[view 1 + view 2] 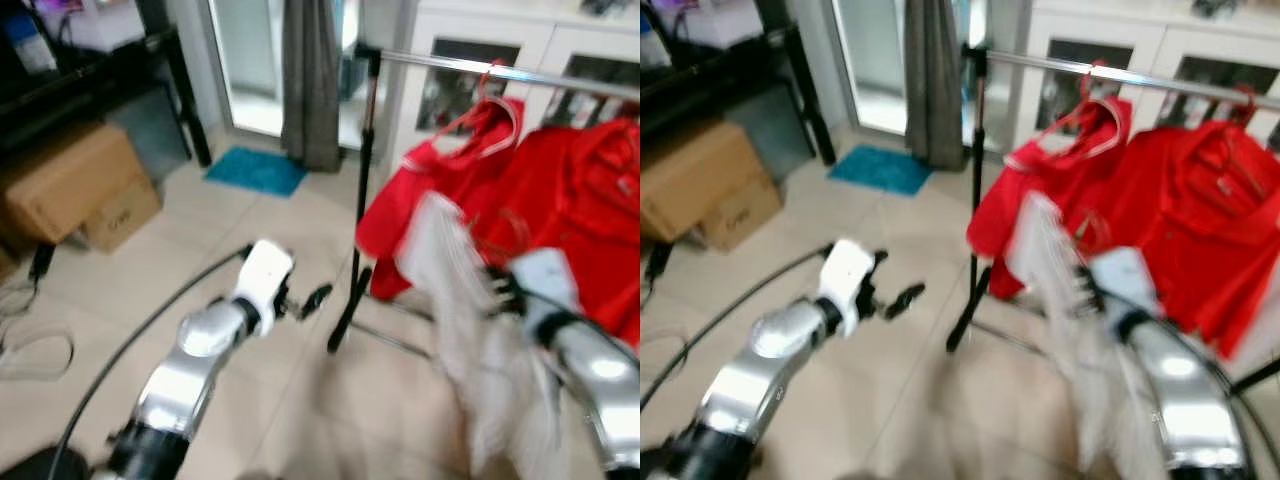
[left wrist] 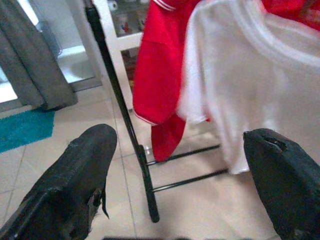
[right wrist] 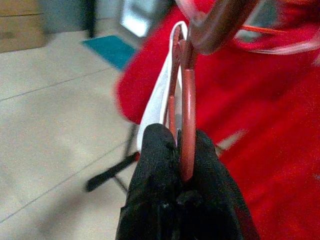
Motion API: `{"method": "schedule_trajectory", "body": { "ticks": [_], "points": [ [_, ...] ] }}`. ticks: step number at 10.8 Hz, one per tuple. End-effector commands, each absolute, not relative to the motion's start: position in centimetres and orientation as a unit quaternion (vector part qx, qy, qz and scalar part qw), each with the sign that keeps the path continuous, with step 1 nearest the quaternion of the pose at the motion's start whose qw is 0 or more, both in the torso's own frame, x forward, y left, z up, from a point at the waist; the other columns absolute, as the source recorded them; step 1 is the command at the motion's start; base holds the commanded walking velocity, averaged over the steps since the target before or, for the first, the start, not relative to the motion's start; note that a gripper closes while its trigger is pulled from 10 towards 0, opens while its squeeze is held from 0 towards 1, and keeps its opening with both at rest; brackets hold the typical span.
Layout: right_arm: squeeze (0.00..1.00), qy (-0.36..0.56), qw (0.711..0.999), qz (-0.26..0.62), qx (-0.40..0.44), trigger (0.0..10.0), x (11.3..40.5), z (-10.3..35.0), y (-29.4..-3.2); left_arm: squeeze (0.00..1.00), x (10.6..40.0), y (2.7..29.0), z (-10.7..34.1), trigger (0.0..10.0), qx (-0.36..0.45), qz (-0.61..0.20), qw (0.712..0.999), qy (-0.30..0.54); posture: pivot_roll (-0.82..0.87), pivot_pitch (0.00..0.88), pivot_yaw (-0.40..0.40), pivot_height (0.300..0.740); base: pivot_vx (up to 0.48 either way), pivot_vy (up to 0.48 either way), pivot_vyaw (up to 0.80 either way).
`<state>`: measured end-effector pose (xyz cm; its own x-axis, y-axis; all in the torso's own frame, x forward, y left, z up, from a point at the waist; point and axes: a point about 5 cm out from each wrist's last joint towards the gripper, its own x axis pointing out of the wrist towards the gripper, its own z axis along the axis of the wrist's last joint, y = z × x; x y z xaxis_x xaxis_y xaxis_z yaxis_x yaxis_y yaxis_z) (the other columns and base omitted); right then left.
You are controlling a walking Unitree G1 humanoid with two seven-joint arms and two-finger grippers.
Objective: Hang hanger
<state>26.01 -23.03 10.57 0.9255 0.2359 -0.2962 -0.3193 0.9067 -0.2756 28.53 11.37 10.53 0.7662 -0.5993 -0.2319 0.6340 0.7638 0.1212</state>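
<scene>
Your right wrist view shows the right gripper [image 3: 181, 150] fingers pinching the red hanger [image 3: 188, 115]; left gripper [image 2: 180, 170] fingers spread.

Home interior: tiled floor [image 1: 300, 240], clothes rail [image 1: 500, 72] with red garments [image 1: 570, 200], white cabinets [image 1: 500, 40] far right, cardboard boxes [image 1: 70, 185] far left.

White shirt [image 1: 470, 330] motion-blurred, hanger [image 3: 186, 100] hook cut off by frame edge
</scene>
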Motion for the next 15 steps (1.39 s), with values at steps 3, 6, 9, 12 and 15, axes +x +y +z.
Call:
{"method": "schedule_trajectory", "body": {
  "ticks": [3,6,9,12,15],
  "points": [
    [0.0,0.081,0.952,0.249,-0.156,0.0,26.5,12.7,-19.3,1.0,29.5,11.4,11.5,10.0,0.066,-0.323,0.941,0.079,-0.15,0.0,-0.003,0.74,0.0,0.0,0.0],
    [0.0,0.04,0.929,0.334,-0.156,0.0,26.8,15.0,-16.4,0.0,31.5,10.5,13.1,10.0,-0.027,-0.315,0.947,0.052,-0.15,0.0,-0.002,0.74,0.0,0.0,0.0],
    [0.0,0.013,0.911,0.374,-0.176,0.0,26.8,16.5,-14.7,0.0,33.1,9.0,14.4,10.0,-0.125,-0.345,0.929,0.048,-0.15,0.004,0.009,0.74,0.0,0.0,0.0],
    [0.0,0.009,0.907,0.38,-0.18,0.0,26.7,17.0,-14.3,0.0,33.9,9.2,13.0,1.4,-0.103,-0.318,0.937,0.108,-0.16,0.002,0.025,0.74,0.0,0.0,0.0],
    [0.0,0.012,0.912,0.365,-0.184,0.0,27.0,17.1,-14.6,0.0,34.0,9.6,12.6,2.6,0.006,-0.296,0.95,0.102,-0.16,0.007,0.026,0.74,0.0,0.0,0.0]
  ]
}}
